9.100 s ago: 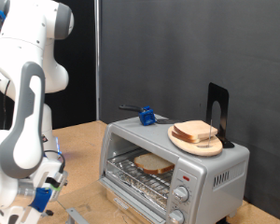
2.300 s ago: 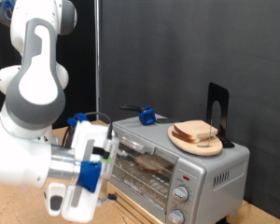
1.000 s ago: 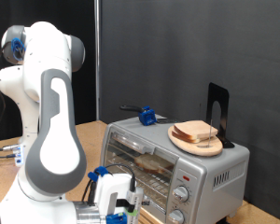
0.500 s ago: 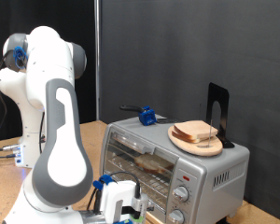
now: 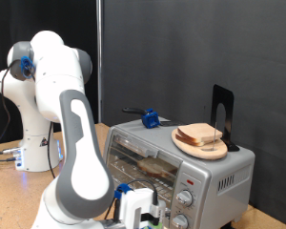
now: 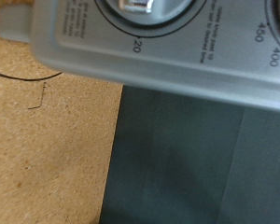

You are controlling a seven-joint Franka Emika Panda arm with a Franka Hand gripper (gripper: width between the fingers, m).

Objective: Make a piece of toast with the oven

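Observation:
The silver oven [image 5: 219, 172] stands on the wooden table at the exterior view's right. A slice of toast [image 5: 158, 168] lies on the wire rack inside, seen through the glass door. My gripper [image 5: 140, 211] is low in front of the oven, at the exterior view's bottom, close to the round knobs [image 5: 188, 198]; its fingers are hidden. The wrist view shows the oven's grey knob panel [image 6: 177, 56] very close, with a knob [image 6: 140, 5] and dial numbers 20, 450 and 400. No fingers show there.
A wooden plate [image 5: 202, 145] with more bread slices sits on top of the oven, beside a black stand [image 5: 223, 116] and a small blue object [image 5: 150, 119]. The arm's white base [image 5: 38, 114] fills the exterior view's left. Bare wooden table [image 6: 47, 159] lies beside the oven.
The arm has swung from the exterior view's left to the oven's front, then moved right towards the knobs. The toast and the plate have not moved.

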